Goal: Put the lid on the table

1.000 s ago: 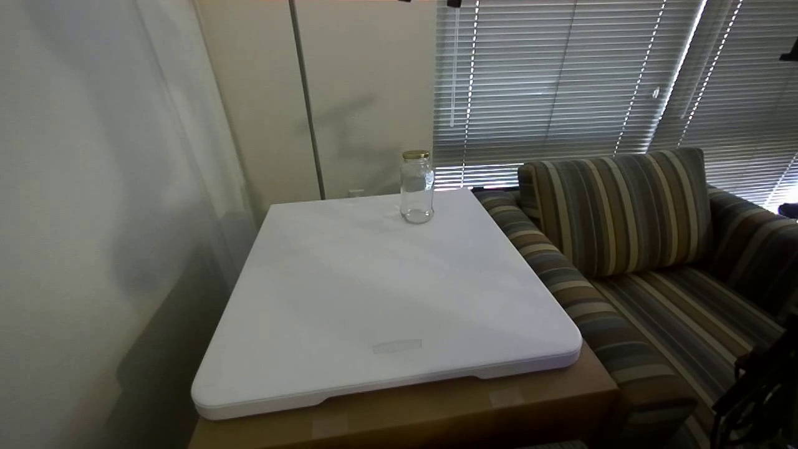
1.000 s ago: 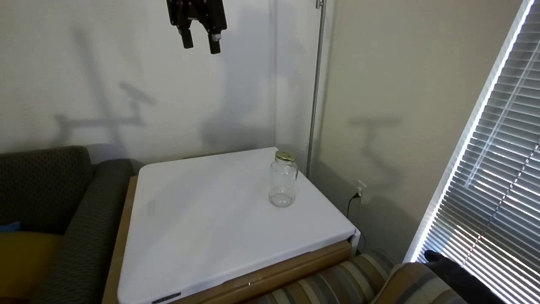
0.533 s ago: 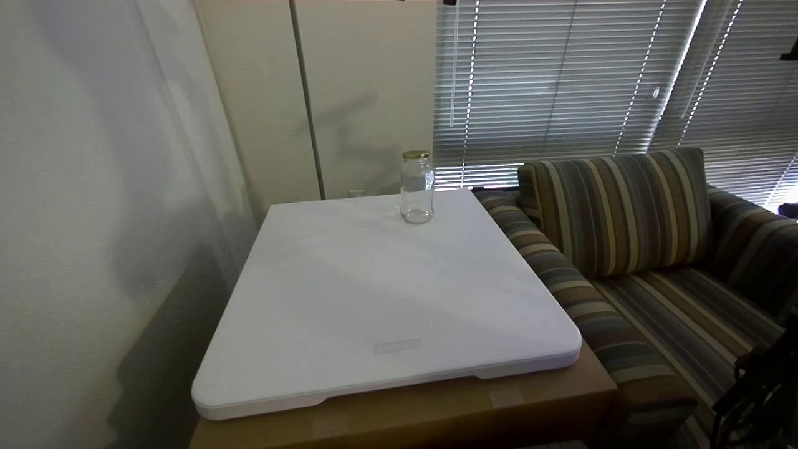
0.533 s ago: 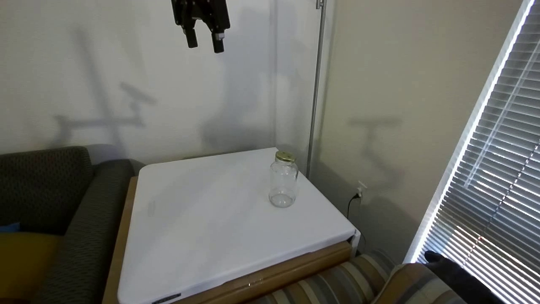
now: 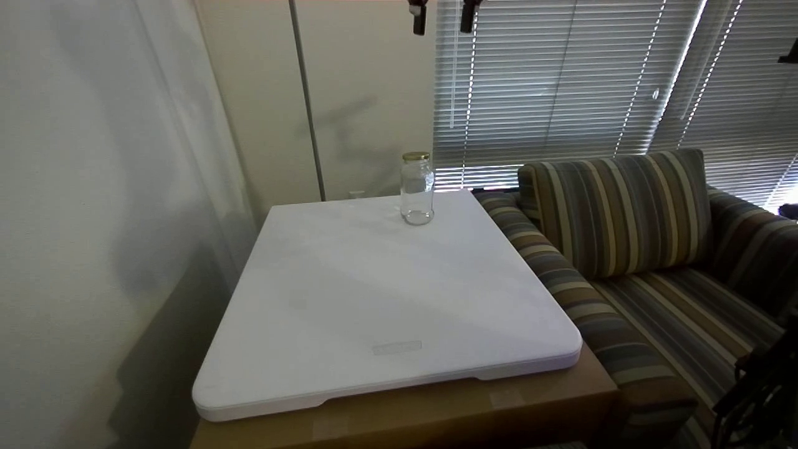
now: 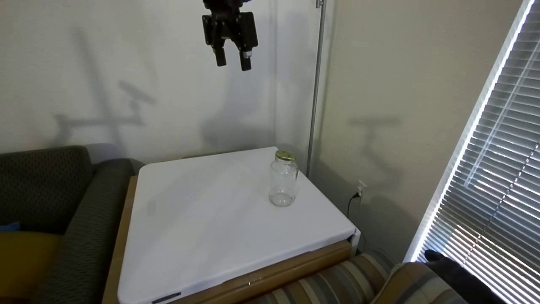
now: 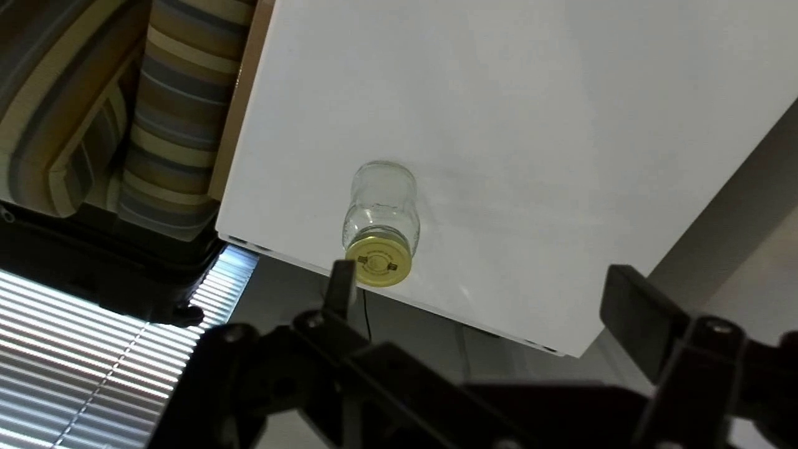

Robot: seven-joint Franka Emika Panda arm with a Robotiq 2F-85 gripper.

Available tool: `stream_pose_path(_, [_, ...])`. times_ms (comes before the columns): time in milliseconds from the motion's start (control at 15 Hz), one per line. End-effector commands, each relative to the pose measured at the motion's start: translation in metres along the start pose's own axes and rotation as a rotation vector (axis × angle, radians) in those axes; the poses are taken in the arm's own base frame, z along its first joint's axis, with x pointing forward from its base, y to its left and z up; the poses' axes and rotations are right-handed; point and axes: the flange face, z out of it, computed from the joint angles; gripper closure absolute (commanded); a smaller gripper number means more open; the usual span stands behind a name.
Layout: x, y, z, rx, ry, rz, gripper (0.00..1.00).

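One round golden lid [image 7: 378,262] with dark print sits on the mouth of one clear glass jar [image 6: 283,179]. The jar stands upright on one table [image 5: 374,293], whose thick white top has rounded corners over a brown base; it is near the end by the wall. One striped sofa [image 5: 564,280] with one striped cushion [image 5: 614,215] is just beside the table, and one dark sofa [image 6: 90,211] with one yellow cushion [image 6: 25,261] is along another side. One metal pole [image 6: 316,88] rises against the wall, one cord [image 6: 349,207] runs from a wall outlet [image 6: 361,185], and blinds [image 5: 548,93] cover the window.

One robot gripper [image 6: 233,66] hangs well above the jar, apart from it. Its two fingers [image 7: 639,324] point downward, slightly tilted, spread wide and released. In an exterior view, the dark lower end of the arm [image 6: 225,6] enters from the top edge. In the wrist view, which looks down, the lid appears just beside one fingertip.
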Motion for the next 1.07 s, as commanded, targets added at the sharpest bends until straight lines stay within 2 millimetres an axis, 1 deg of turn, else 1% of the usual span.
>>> stream_pose_path(0, [0.028, 0.019, 0.024, -0.008, -0.028, 0.048, 0.00])
stream_pose_path(200, [0.045, 0.032, 0.045, -0.007, -0.056, 0.088, 0.00])
stream_pose_path(267, [0.031, 0.024, 0.035, -0.014, -0.034, 0.056, 0.00])
stream_pose_path(467, [0.041, 0.030, 0.049, -0.018, -0.044, 0.073, 0.00])
stream_pose_path(667, [0.043, 0.029, 0.047, -0.018, -0.041, 0.076, 0.00])
stream_pose_path(1000, [0.061, 0.033, 0.065, -0.006, -0.038, 0.077, 0.00])
